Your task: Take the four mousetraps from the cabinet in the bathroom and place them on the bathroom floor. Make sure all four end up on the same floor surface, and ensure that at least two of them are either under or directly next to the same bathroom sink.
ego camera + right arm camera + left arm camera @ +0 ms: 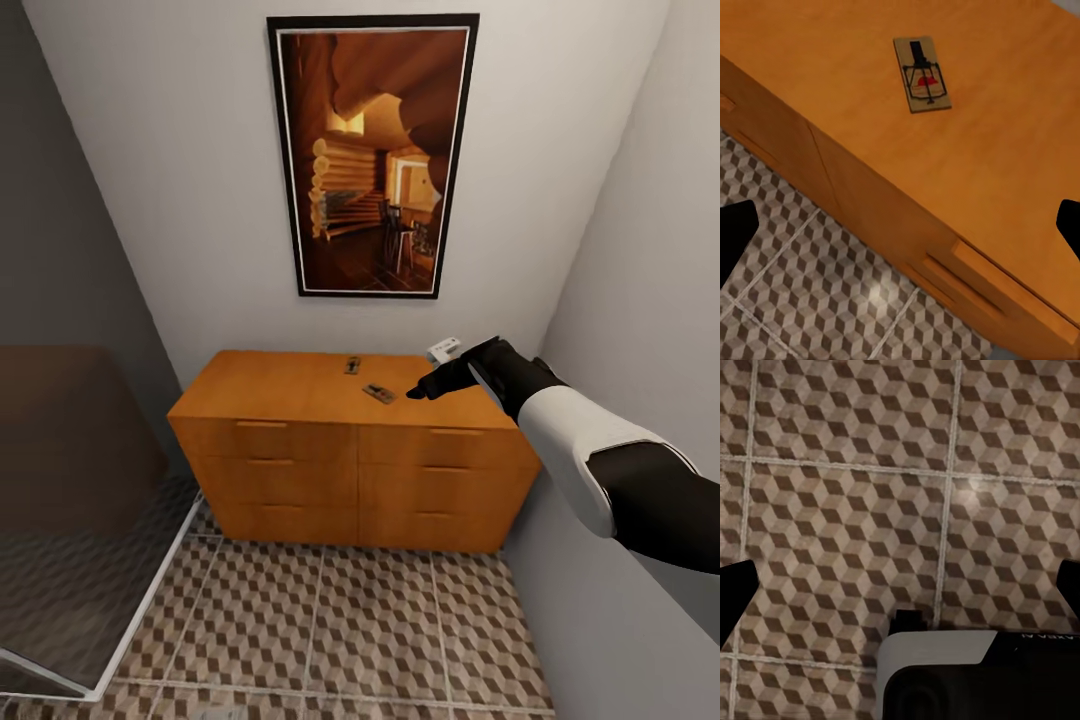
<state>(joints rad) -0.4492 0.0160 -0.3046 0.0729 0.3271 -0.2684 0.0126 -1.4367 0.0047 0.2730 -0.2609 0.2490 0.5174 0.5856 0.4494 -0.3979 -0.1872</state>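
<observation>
Orange-brown cabinet [300,440]; bathroom floor [330,630] — brown-and-beige cubes, pale grout; tan mousetrap [921,75] — red dab.

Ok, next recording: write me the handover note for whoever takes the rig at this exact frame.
Right gripper: jaws open, empty, held over the right part of the cabinet top, close to the nearer mousetrap.
Left gripper: jaws open, empty, pointing down at the bathroom floor.
Things: two mousetraps show on the cabinet top, the nearer one and a farther mousetrap toward the wall. The other two and the sink are not in these frames.
Done: no trap lies on the tiles that show.
Left: grasp the nearer trap, then move each to the floor, at least two by the sink.
</observation>
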